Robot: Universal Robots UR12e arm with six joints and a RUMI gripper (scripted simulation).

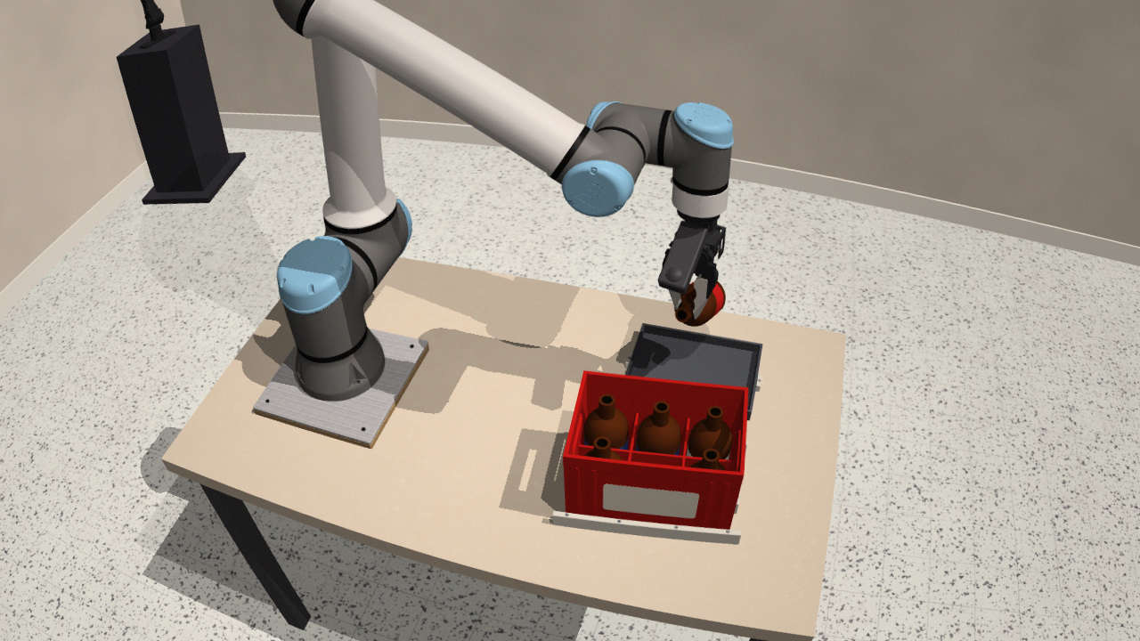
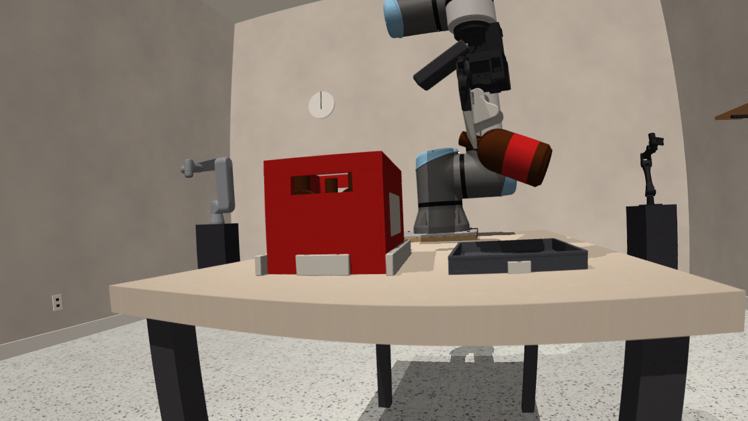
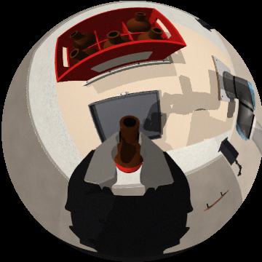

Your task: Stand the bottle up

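Observation:
The brown bottle with a red label (image 1: 718, 297) (image 2: 521, 155) (image 3: 129, 168) hangs tilted in the air, its neck end higher than its base. My gripper (image 1: 690, 304) (image 2: 474, 137) (image 3: 129, 131) is shut on its neck, above the far side of the dark tray (image 1: 709, 360) (image 2: 478, 265) (image 3: 105, 114). The red crate (image 1: 580, 488) (image 2: 324, 225) (image 3: 81, 73) stands beside the tray with several upright brown bottles. Three stand in the row by the tray, two in the other row. That row's middle compartment shows no bottle; its floor is hidden.
Pale strips (image 1: 647, 528) (image 2: 322, 265) lie along the crate's base. A small pale block (image 2: 519, 266) sits against the tray. The arm's base plate (image 1: 398, 374) is at the other end of the table (image 1: 462, 446). The crate walls stand much higher than the tray rim.

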